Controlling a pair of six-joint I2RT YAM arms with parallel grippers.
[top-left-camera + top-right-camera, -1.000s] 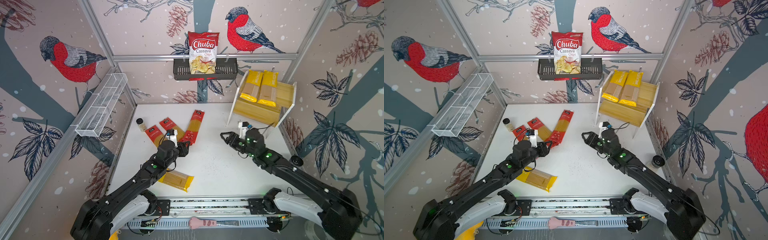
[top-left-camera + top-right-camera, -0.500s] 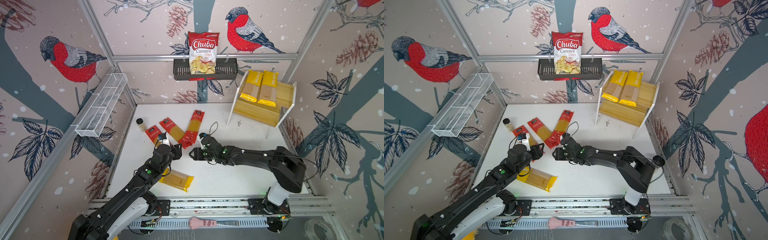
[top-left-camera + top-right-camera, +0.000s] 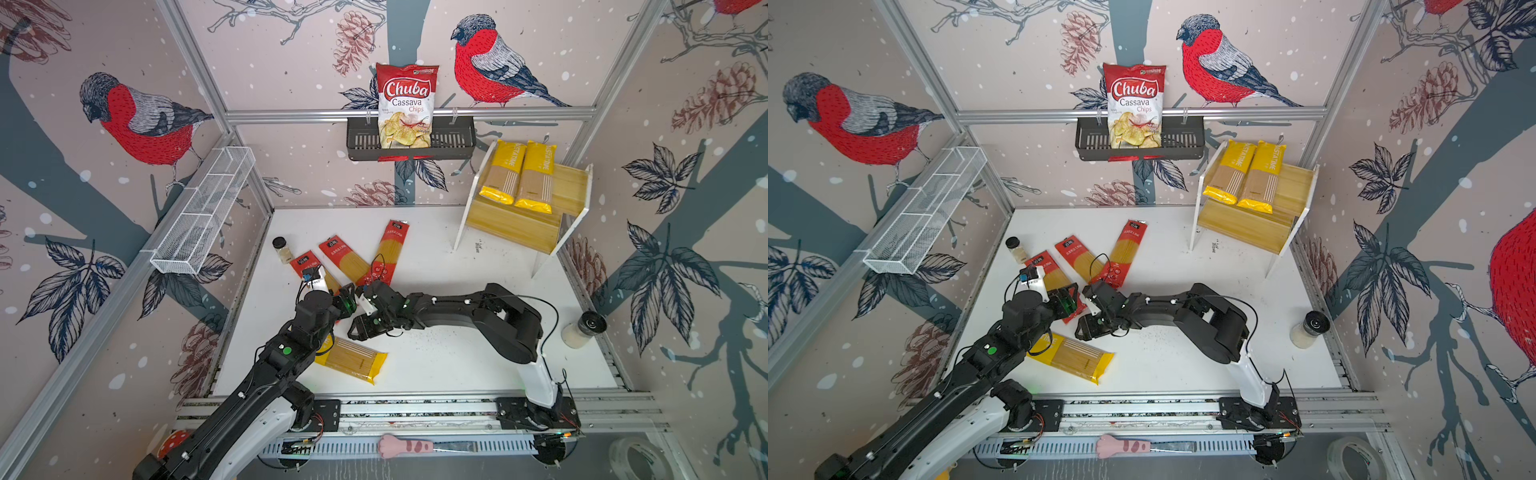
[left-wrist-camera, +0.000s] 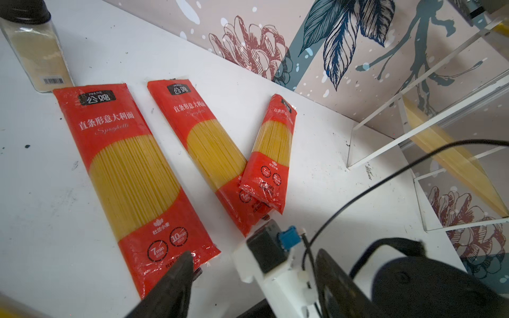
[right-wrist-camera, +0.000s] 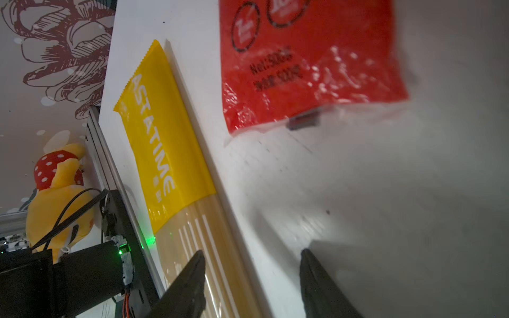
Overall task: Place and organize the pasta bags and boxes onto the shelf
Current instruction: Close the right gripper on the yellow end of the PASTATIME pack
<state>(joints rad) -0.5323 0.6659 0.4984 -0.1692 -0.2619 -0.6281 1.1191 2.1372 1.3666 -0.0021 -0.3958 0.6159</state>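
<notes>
The left end effector (image 3: 348, 300) has its jaws spread, with one finger (image 4: 176, 275) high above the end of a red-ended clear spaghetti packet (image 4: 132, 170) on the white bench (image 3: 457, 257). The right end effector (image 5: 253, 251) is also spread and empty, just beside a yellow "PASTATIME" packet (image 3: 351, 360). Two more yellow packets (image 3: 505, 174) lie on the top board of the bamboo-coloured wooden shelf (image 3: 511, 226).

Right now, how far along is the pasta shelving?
Done: two yellow packets lie on the shelf's upper tier. In hand: nothing; left gripper and right gripper are both open, the left well above the table, the right low over it. Remaining: one yellow packet and three red packets on the table.
</notes>
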